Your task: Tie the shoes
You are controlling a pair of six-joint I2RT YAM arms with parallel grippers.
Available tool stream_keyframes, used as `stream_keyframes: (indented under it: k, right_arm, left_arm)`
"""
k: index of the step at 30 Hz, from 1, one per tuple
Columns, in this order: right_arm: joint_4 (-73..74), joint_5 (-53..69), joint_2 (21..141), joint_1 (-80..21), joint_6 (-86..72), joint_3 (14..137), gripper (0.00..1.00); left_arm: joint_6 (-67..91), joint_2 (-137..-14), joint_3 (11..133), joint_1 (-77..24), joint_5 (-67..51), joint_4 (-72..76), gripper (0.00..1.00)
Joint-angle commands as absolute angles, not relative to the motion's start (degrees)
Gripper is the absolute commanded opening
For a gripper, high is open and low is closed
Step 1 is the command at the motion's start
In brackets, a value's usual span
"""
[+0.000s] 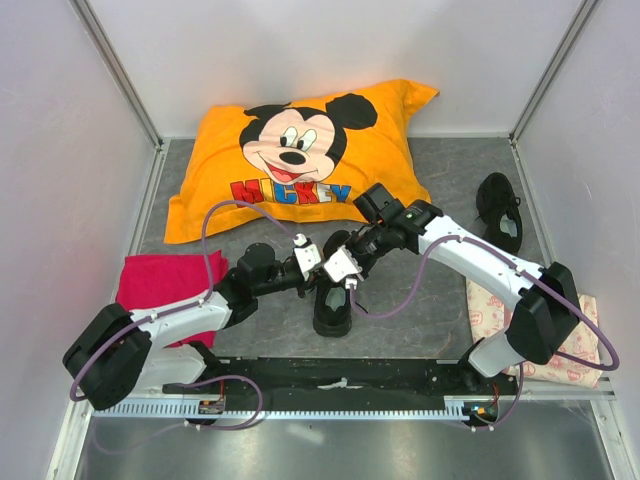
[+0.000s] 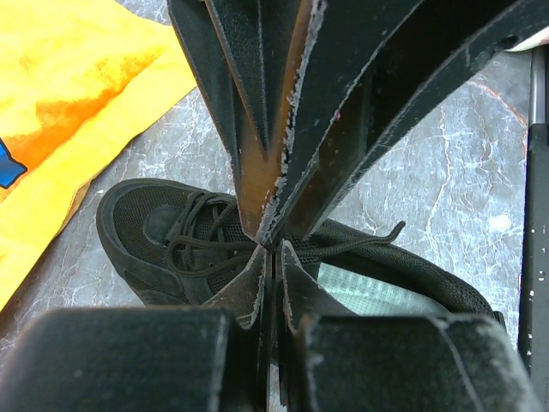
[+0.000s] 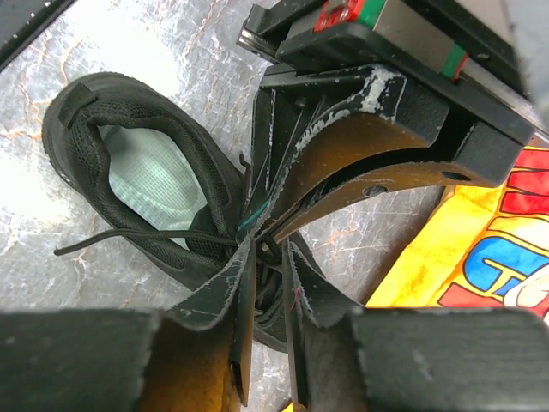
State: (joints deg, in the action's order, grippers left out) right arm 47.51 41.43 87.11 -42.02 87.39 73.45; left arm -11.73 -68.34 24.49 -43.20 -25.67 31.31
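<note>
Nearest me, the shoe (image 1: 332,305) I am working on lies on the desk (image 1: 450,170) just past my arm bases, heel at 6 o'clock and toe at 12, so both wrists can come in over its tongue. My left tool (image 2: 273,257) reaches in from 9 o'clock and is clamped flat shut; a lace (image 2: 360,243) runs out of its tips over the pale insole, so I judge it pinches that lace to hold it clear of the eyelets. My right tool (image 3: 266,257) meets it tip to tip from 2 o'clock with only a narrow gap between its fingers, and I cannot tell whether they grip anything. I think it is placed to take the strand for a crossing or loop.

A red cloth (image 1: 165,280) lies at 9 o'clock, a pale printed packet (image 1: 490,310) at 3. The second shoe (image 1: 500,210) waits well apart at 2 o'clock. Farthest, at 12, sits the orange pillow (image 1: 300,160).
</note>
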Motion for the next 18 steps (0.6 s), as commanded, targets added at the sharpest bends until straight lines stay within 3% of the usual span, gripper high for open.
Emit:
stream_keyframes:
  k: [1, 5, 9, 17, 18]
  right_arm:
    - [46.8, 41.8, 87.5, -42.4, 90.3, 74.1, 0.25]
    - [47.2, 40.9, 87.2, -42.5, 92.1, 73.5, 0.31]
    - [47.5, 40.6, 87.2, -42.5, 93.2, 73.3, 0.28]
    - [48.4, 40.3, 86.7, -42.5, 97.3, 72.4, 0.09]
    - [48.9, 40.2, 86.7, -42.5, 97.7, 72.3, 0.02]
  left_arm:
    - [-13.9, -68.6, 26.5, -43.1, -26.5, 31.7, 0.01]
    - [-14.0, -68.6, 26.5, -43.1, -26.5, 31.6, 0.02]
    - [-14.1, -68.6, 26.5, -43.1, -26.7, 31.4, 0.01]
    - [-14.2, -68.9, 26.8, -43.1, -26.9, 31.3, 0.02]
    - [-14.3, -68.8, 26.9, -43.1, -26.9, 31.3, 0.02]
